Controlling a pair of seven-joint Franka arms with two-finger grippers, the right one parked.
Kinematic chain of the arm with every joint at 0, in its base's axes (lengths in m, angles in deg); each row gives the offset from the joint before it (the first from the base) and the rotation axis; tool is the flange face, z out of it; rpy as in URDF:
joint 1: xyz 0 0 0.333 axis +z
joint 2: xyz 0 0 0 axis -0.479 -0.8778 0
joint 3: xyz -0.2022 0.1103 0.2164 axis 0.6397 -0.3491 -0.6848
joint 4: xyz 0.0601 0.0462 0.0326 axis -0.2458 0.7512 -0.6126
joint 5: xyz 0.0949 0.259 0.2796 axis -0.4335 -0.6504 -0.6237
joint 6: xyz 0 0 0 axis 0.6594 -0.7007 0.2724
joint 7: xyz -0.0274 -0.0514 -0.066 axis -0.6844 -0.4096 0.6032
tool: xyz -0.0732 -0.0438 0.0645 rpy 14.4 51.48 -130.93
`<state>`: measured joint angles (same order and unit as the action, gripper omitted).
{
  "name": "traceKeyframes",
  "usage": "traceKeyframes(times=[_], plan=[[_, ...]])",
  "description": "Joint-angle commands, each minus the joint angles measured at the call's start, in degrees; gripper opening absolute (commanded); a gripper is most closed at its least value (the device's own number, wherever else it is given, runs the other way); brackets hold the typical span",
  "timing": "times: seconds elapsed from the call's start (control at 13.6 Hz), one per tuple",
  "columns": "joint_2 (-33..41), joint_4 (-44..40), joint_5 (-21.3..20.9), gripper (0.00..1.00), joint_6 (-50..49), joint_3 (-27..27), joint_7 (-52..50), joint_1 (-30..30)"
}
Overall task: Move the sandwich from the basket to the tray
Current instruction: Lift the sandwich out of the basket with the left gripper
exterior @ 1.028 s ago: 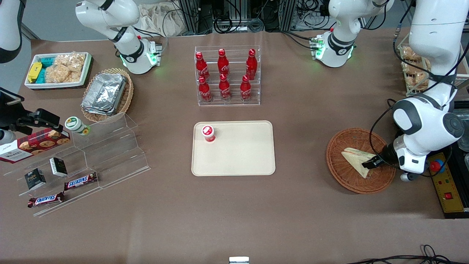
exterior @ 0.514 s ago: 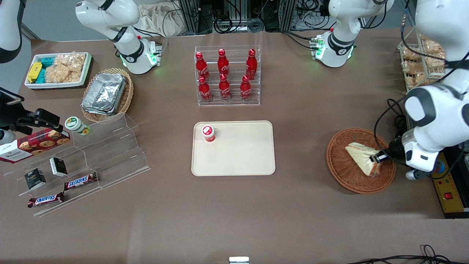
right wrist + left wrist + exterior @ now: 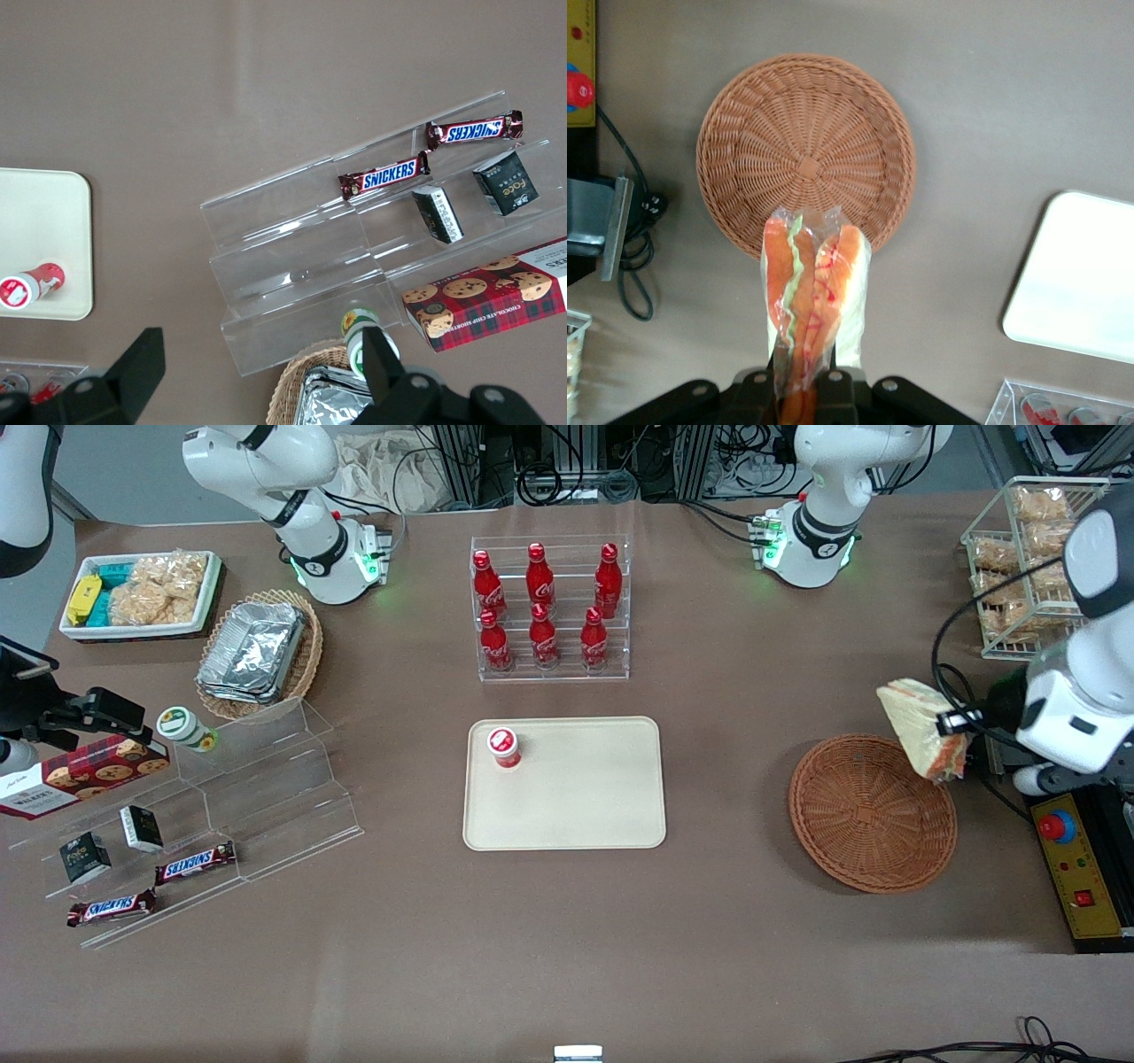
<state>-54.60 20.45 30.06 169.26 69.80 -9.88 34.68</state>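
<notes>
My left gripper is shut on the sandwich, a plastic-wrapped wedge of pale bread with orange-red filling, and holds it in the air above the reddish-brown wicker basket. In the left wrist view the sandwich hangs from the gripper with the empty basket below it. The beige tray lies at the table's middle, toward the parked arm from the basket; its corner shows in the left wrist view.
A small red-capped cup stands on the tray's corner. A clear rack of red bottles stands farther from the camera than the tray. A wire rack of bagged snacks and a yellow control box sit at the working arm's end.
My gripper has lifted the sandwich out of the basket, up and away from the front camera. The basket is now empty.
</notes>
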Motion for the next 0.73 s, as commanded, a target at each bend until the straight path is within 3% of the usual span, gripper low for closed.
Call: traceKeyframes(times=[0.0, 0.37, 0.66], plan=[[0.17, -4.01, -4.65, 0.0, -5.72, 8.63, -7.06, 0.09], [-3.85, -4.46, -7.47, 0.0, -5.04, 25.52, -25.97, 0.09], [-14.04, -3.33, -12.3, 0.0, 4.26, 33.18, -36.34, -0.35]])
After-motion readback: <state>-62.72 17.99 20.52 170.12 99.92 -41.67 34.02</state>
